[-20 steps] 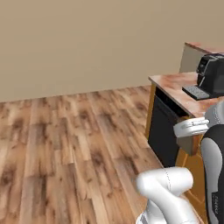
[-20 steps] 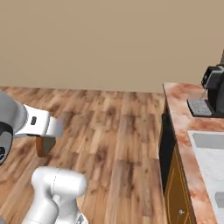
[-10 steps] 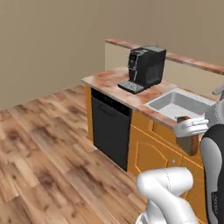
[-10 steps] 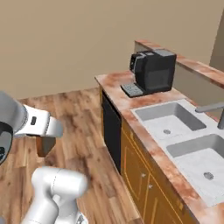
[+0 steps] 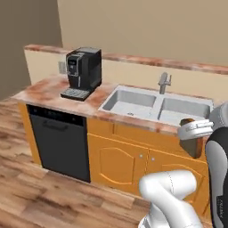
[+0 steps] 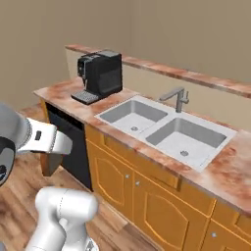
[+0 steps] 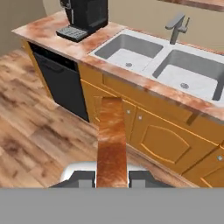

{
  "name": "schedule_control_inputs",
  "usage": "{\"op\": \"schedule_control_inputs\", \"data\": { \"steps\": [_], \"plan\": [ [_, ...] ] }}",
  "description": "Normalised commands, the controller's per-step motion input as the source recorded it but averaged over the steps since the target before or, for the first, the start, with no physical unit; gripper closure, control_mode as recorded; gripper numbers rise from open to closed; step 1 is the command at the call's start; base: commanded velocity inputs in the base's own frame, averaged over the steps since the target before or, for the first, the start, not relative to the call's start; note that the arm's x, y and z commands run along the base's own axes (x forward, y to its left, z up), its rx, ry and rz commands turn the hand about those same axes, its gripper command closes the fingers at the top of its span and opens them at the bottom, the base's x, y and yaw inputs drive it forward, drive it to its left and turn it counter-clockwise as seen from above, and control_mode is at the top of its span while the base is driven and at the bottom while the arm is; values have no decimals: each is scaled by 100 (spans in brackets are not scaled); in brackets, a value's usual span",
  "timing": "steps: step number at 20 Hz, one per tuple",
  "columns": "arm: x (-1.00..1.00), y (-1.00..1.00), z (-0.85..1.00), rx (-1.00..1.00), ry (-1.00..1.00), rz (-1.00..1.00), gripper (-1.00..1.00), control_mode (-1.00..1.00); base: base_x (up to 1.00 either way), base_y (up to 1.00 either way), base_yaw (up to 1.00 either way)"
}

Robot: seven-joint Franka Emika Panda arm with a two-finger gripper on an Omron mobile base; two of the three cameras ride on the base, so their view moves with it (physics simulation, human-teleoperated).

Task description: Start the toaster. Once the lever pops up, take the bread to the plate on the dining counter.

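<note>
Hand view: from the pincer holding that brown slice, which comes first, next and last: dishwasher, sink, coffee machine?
From the pincer, shut on the bread:
1. Dishwasher, lower left, under the counter.
2. Sink, upper right.
3. Coffee machine, top left.

Glossy white rounded arm (image 5: pixel 171 196) segments, dark grey joints, small dark fingertips (image 7: pixel 142 178)

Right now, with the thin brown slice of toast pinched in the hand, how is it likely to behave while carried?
The thin brown slice of toast juts straight out from the hand without sagging, so it is probably stiff. It looks thin, so likely light. Gripped only at one end, it might pivot or crumble if squeezed harder.
</note>
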Motion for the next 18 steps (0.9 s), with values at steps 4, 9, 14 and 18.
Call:
{"op": "schedule_control_inputs", "data": {
  "steps": [4, 9, 14, 18],
  "plan": [
    [0, 0, 0, 0, 0, 0, 100, 100, 0, 66, -80],
    [0, 0, 0, 0, 0, 0, 100, 100, 0, 78, -76],
    [0, 0, 0, 0, 0, 0, 100, 100, 0, 99, -56],
    [0, 0, 0, 0, 0, 0, 100, 100, 0, 100, -29]
  ]
}}
